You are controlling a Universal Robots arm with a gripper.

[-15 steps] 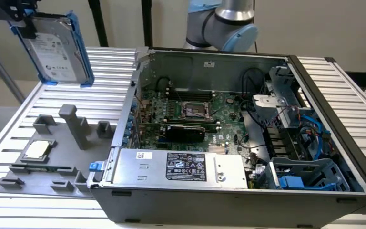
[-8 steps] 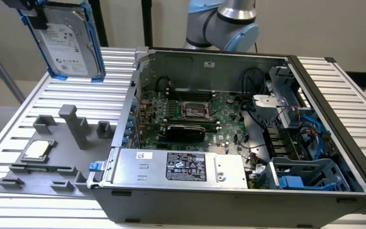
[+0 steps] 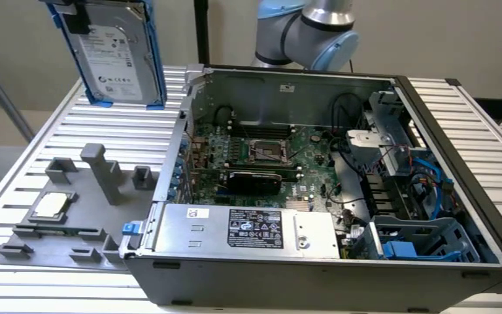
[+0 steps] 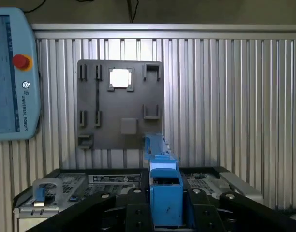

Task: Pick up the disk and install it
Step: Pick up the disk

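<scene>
Ribbed table point(image 3: 102, 134) beneath disk point(image 3: 116, 55) in jaws

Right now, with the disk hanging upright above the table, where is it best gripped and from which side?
At its upper end, coming from above, with the claw closing on the two flat faces. The disk hangs upright, thin and flat, with blue rails along both long edges, so the faces offer parallel surfaces. It appears held this way now.
</scene>
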